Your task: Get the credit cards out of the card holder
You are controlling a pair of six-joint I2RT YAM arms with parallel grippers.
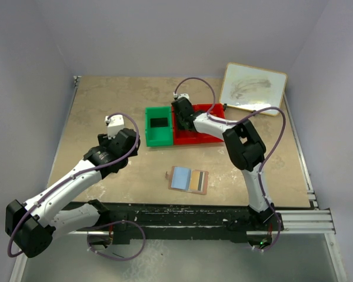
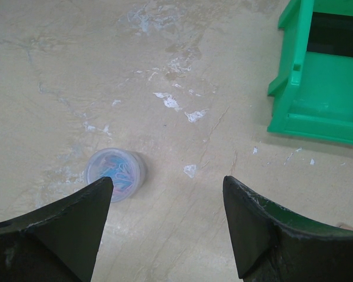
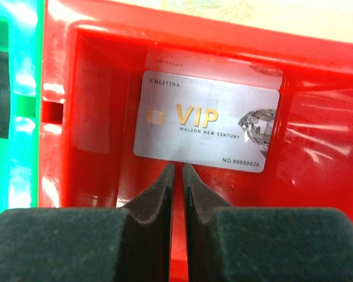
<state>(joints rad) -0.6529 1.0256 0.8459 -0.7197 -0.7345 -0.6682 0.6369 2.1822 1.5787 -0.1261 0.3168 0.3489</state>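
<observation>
The card holder (image 1: 179, 177) lies open near the table's front, pale blue inside, with a gold-yellow card (image 1: 193, 180) and a dark card (image 1: 200, 181) tucked in its right half. A silver-grey VIP credit card (image 3: 207, 121) lies flat on the floor of the red bin (image 3: 317, 176). My right gripper (image 3: 178, 165) hangs just above the card's near edge, its fingers shut to a thin slit with nothing between them. A black card (image 2: 335, 35) rests in the green bin (image 2: 317, 88). Left of that bin my left gripper (image 2: 167, 179) stands open over bare table.
A small clear tub of paper clips (image 2: 115, 173) sits on the table by my left fingertip. The framed whiteboard (image 1: 252, 87) lies at the back right. The green bin (image 1: 159, 125) and red bin (image 1: 203, 138) stand side by side mid-table.
</observation>
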